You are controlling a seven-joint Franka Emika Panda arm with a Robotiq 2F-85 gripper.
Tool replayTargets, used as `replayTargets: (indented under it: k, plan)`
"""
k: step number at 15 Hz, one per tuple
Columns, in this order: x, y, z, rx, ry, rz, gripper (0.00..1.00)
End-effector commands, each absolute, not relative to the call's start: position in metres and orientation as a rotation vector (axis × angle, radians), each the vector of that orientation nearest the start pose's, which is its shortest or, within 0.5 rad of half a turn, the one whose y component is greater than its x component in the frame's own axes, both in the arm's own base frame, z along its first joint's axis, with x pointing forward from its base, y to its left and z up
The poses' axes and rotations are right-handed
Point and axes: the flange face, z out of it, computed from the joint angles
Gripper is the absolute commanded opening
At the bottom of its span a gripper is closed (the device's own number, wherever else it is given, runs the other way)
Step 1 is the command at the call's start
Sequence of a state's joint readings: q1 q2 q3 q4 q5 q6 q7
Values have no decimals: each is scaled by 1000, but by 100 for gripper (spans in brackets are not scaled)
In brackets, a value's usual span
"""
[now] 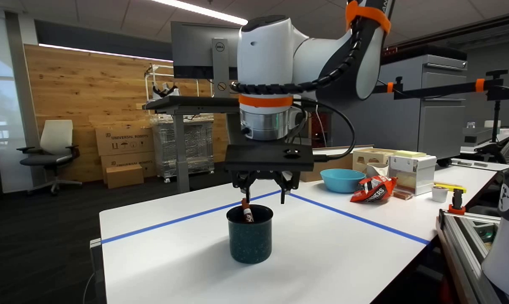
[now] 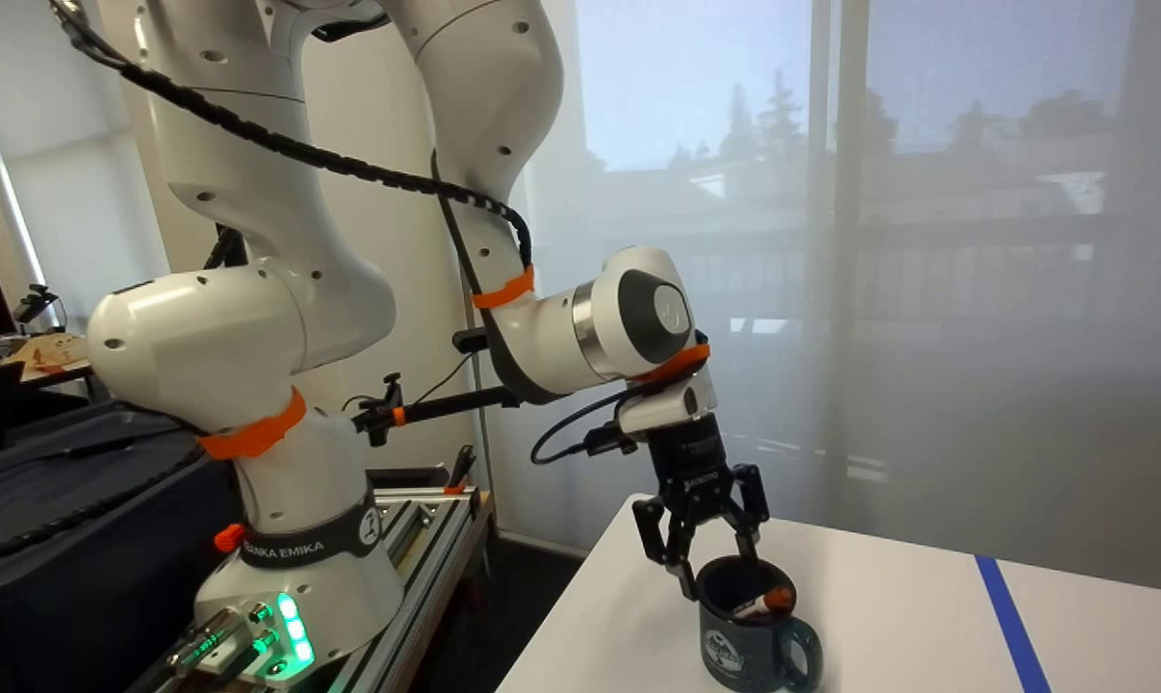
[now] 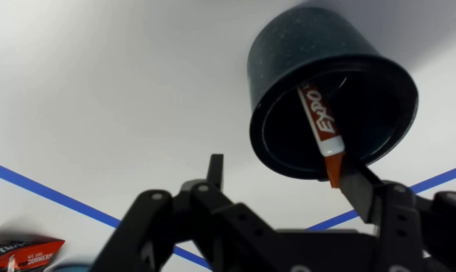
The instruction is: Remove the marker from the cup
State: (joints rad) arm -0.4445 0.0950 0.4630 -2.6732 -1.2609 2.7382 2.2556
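The cup is dark teal, speckled and upright on the white table; an exterior view shows its handle and a pale logo on the cup. The marker leans inside it with its orange-brown cap end above the rim; it also shows in an exterior view. In the wrist view the marker reads EXPO, and its lower end is hidden in the cup. My gripper is open above the cup. In the wrist view the right finger of the gripper overlaps the cap's edge; I cannot tell whether they touch.
Blue tape marks lines on the table. A light blue bowl, a red snack bag, a white box and a small white cup stand farther back. A metal rail frame borders the robot's base.
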Motion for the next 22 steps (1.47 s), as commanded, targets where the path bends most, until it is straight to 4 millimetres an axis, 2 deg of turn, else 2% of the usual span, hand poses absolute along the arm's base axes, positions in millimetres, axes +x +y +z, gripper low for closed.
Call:
replayTargets:
  k: [1,2,3,7,14,19,22]
  plan:
    - [393,46,202,-2818,1610,-663,72]
    - [395,45,202,-2819,1604,-665,66]
    - [396,45,202,-2821,1601,-663,70]
    - [401,46,200,-2835,1562,-656,72]
    - [418,54,194,-2925,1371,-617,79]
    - [420,57,186,-2954,1312,-566,69]
    - [419,59,181,-2963,1298,-541,69]
